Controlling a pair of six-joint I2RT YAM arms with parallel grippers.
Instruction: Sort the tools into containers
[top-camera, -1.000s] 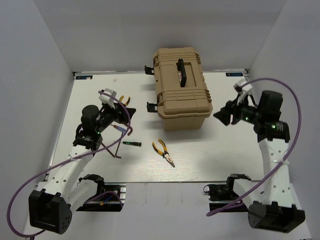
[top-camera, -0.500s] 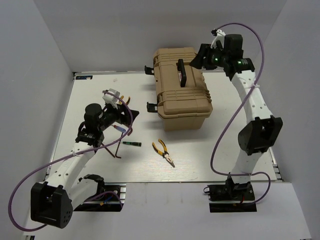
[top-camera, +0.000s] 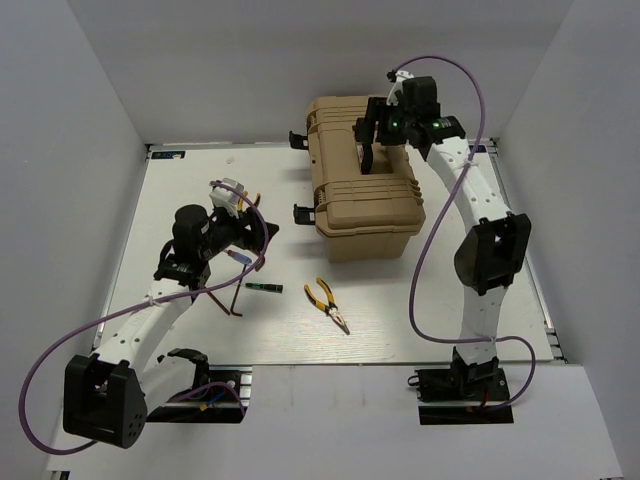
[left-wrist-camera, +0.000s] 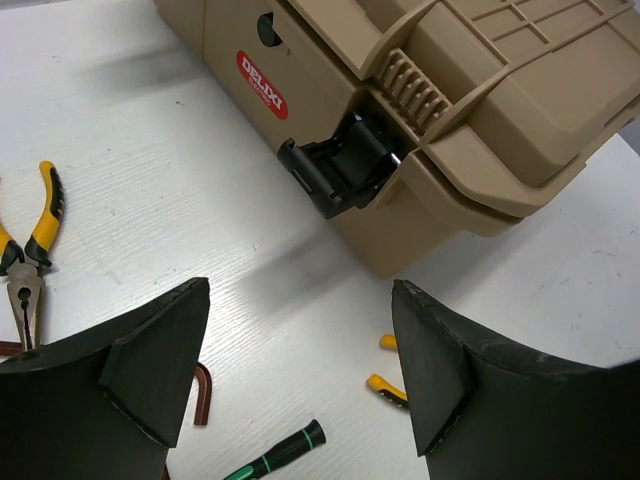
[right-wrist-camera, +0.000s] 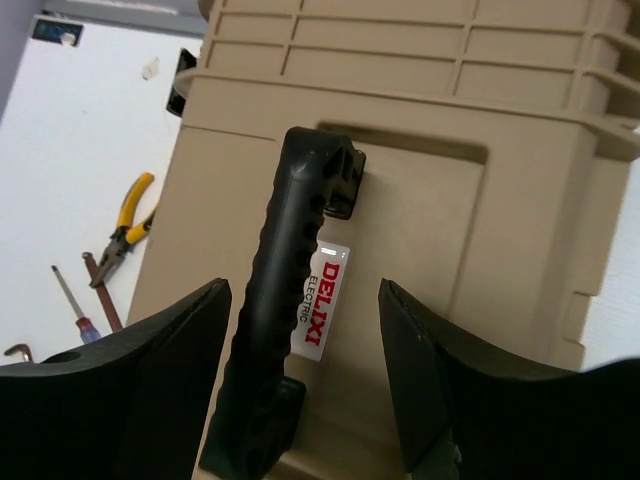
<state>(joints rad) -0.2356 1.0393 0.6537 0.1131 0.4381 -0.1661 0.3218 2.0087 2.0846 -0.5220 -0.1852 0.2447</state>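
A closed tan toolbox stands at the table's back centre, with its black carry handle lying on the lid. My right gripper hovers open over that handle, which sits between its fingers, nearer the left one. My left gripper is open above the table left of the box, nothing in it. One yellow-and-black pliers lies mid-table and another lies by the left gripper. A black-green stick tool, a reddish hex key and a small blue-red screwdriver lie near the left arm.
Black latches stick out unfastened from the toolbox's left side. White walls enclose the table on three sides. Purple cables loop off both arms. The table's right half holds no tools.
My right arm has swung from the table's right side up and over to the toolbox handle, opening wider. The left gripper has opened wider and shifted slightly.
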